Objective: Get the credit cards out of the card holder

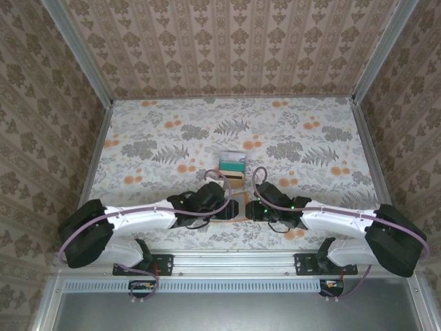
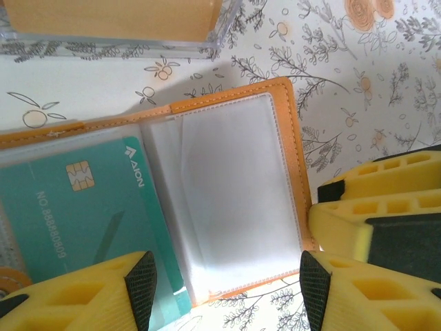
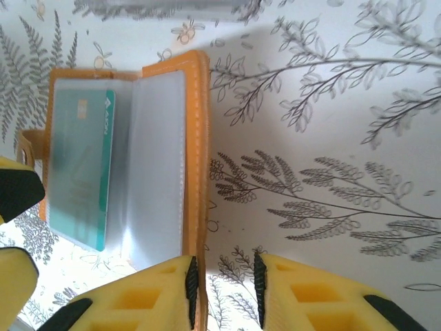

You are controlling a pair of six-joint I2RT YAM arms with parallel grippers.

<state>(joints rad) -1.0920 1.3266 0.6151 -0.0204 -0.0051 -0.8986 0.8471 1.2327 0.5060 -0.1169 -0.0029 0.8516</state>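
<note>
Floral-print bench point(image 1: 172, 138), patterned walls. Top view: you've got a stack of credit cards point(image 1: 232, 167) lying just beyond both wrists; I judge those already out.

Left wrist view: card holder point(image 2: 289, 138) lies open on the bench, with the teal card point(image 2: 76, 221) still in its clear sleeve and the neighbouring sleeve empty. Left gripper point(image 2: 227, 286) has its jaws wide apart, clamping nothing. Card reads "AION" and a number starting "NO 8888", rest unsure.

Right wrist view: right gripper point(image 3: 224, 283) has its jaws narrowly apart at the holder's orange edge, no grip. You've one card left to pull, as far as shown.
</note>
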